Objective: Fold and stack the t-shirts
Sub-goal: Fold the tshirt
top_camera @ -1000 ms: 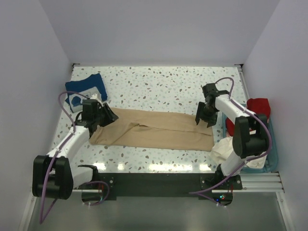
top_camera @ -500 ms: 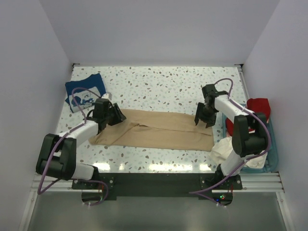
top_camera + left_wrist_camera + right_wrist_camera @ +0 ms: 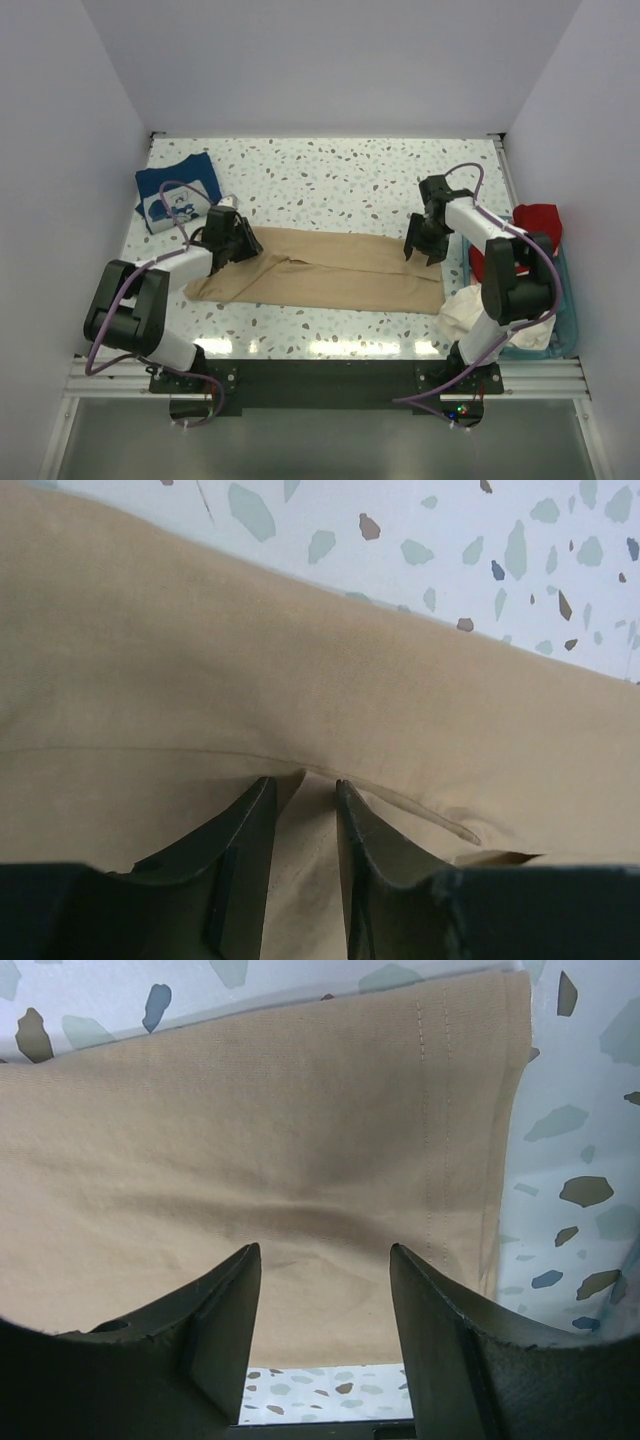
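Top view: a plain tan-beige cloth t-shirt (image 3: 330,268) is laid flat on the white speckled table (image 3: 330,180), folded into a long band running left to right between the two arms. Its far edge is straight; the near edge bulges slightly at the left end.

Left gripper (image 3: 240,243): positioned on the left end of the tan-beige band, at its far edge. In the left wrist view the gripper (image 3: 303,780) is seen with its two dark fingers (image 3: 245,830) brought nearly together. A narrow strip of tan cloth (image 3: 300,660) lies in the gap, and a fold edge runs straight into the fingertips. A small pucker is noted in the cloth just right of them.

Right gripper (image 3: 425,243): placed over the right end of the band, near its far corner. In the right wrist view the gripper (image 3: 322,1248) is seen with fingers (image 3: 225,1300) spread wide apart and low over the cloth (image 3: 250,1130). The stitched hem lies just beside the right-hand finger. Contact with the cloth cannot be confirmed.

Other shirts:
- A navy blue t-shirt with a white print (image 3: 175,190) is lying folded at the far left of the table, apart from the tan one.
- A red t-shirt (image 3: 540,218) is bunched in the teal plastic basket (image 3: 570,300) at the table's right edge.
- A cream-white t-shirt (image 3: 462,312) is draped over the basket's near left rim.
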Available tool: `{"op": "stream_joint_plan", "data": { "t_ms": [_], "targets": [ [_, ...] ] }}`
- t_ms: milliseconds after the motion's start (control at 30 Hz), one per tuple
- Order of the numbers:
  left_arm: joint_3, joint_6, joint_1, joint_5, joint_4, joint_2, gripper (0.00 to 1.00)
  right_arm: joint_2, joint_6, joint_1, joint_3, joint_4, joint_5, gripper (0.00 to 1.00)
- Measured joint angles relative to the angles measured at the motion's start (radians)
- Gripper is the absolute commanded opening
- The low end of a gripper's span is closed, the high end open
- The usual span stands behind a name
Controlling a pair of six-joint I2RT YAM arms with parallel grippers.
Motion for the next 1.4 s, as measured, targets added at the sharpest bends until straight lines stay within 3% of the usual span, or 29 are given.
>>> {"op": "stream_joint_plan", "data": {
  "t_ms": [467, 1400],
  "targets": [
    [0.002, -0.003, -0.032, -0.010, 0.002, 0.025, 0.00, 0.007, 0.000, 0.000, 0.000, -0.001, 0.000, 0.58],
    [-0.138, -0.165, -0.180, -0.007, -0.092, -0.262, 0.02, 0.007, -0.001, 0.000, -0.068, 0.004, -0.003, 0.58]
  ]
}}
